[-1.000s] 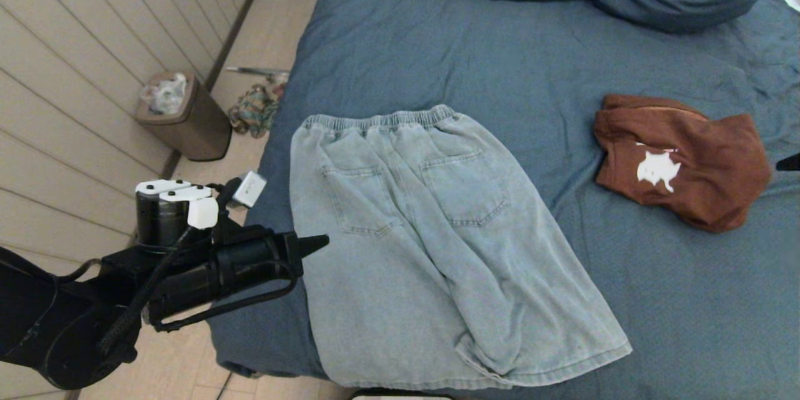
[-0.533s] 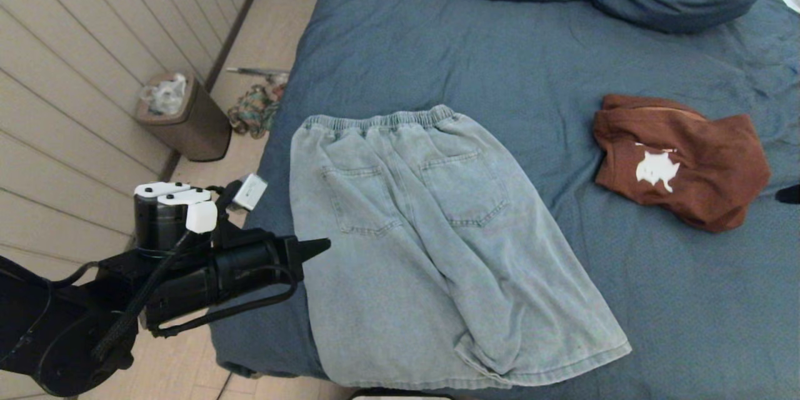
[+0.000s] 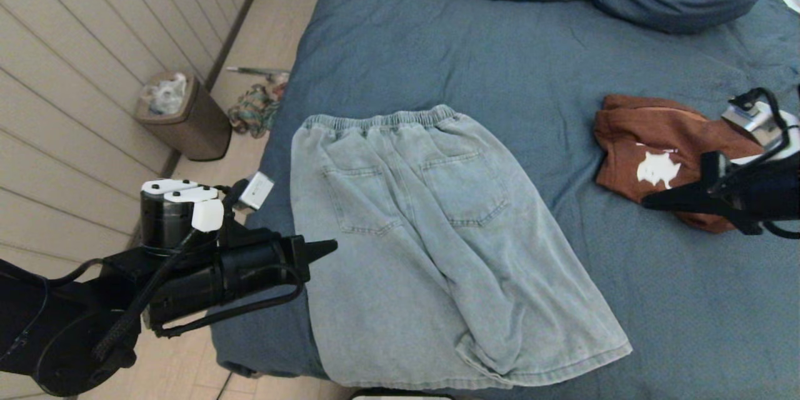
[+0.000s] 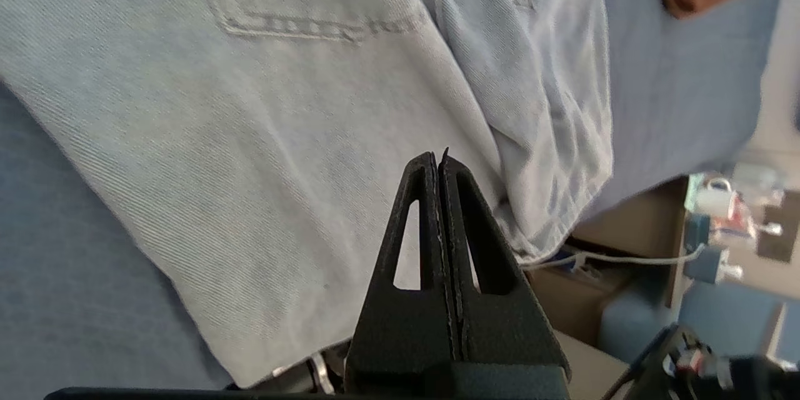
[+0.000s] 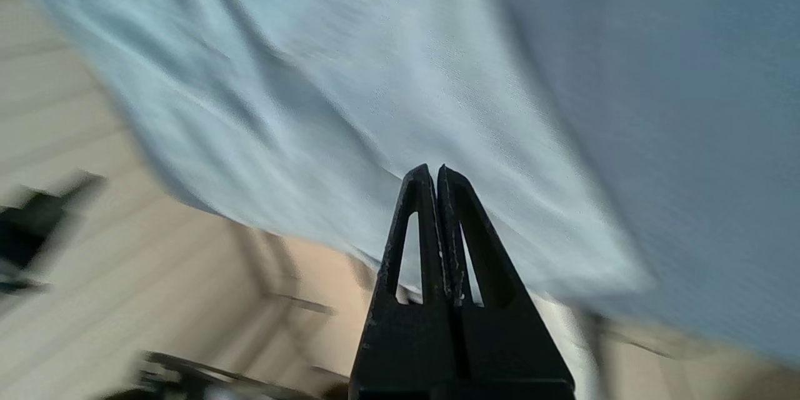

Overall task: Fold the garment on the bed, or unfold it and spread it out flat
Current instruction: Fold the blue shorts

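Swinging into view since a second ago, the right hand (image 3: 650, 203) is hovering, fingers together, over the brown shirt (image 3: 681, 156). Left hand (image 3: 328, 245), pinched empty, is hanging at the denim shorts' (image 3: 431, 244) edge on the bed (image 3: 500, 50). Soft, floppy denim; I'd pinch the waistband corners.

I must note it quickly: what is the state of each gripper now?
Left gripper: closed, holding nothing, at the edge of the denim shorts.
Right gripper: closed, holding nothing, over the brown garment.
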You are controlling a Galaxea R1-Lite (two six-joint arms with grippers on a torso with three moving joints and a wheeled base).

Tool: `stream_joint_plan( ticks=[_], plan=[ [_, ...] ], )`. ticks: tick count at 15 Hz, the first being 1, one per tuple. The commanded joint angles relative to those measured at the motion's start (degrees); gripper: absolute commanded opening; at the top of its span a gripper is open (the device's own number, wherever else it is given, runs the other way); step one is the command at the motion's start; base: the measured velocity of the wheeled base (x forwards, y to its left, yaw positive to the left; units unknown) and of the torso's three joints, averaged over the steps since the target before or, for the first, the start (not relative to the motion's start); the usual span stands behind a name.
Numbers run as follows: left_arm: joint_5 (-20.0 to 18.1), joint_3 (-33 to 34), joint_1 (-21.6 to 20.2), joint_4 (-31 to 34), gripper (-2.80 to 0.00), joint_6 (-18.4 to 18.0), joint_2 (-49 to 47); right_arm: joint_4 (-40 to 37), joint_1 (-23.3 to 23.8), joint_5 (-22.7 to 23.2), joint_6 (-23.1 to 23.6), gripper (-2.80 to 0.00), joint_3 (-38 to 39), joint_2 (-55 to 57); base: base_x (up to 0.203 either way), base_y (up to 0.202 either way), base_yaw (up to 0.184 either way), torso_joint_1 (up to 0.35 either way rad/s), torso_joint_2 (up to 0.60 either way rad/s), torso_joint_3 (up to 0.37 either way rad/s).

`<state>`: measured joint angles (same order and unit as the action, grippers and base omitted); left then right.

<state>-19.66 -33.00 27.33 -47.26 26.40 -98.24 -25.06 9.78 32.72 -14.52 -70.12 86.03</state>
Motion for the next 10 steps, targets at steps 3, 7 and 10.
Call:
stream_joint_plan(
  ticks=[3,7,10],
  plan=[
    [2.41,-1.73,-0.96,-0.54,-2.8,0.15,-2.99,9.09,-7.94,-3.65,-5.66,-2.8,-0.64,6.55,0.0,0.0,0.0,0.0,0.0,0.0],
    [4.23,-12.7,-5.84,1.64,-2.8,-0.07,-8.45,12.49,-18.35,-17.37,-5.92,-2.8,-15.6,19.62,0.0,0.0,0.0,0.0,0.0,0.0],
    [4.36,-19.65,-8.86,5.93,-2.8,-0.21,-10.04,14.91,-22.33,-24.48,-5.95,-2.8,-25.43,28.25,0.0,0.0,0.0,0.0,0.0,0.0]
  ],
)
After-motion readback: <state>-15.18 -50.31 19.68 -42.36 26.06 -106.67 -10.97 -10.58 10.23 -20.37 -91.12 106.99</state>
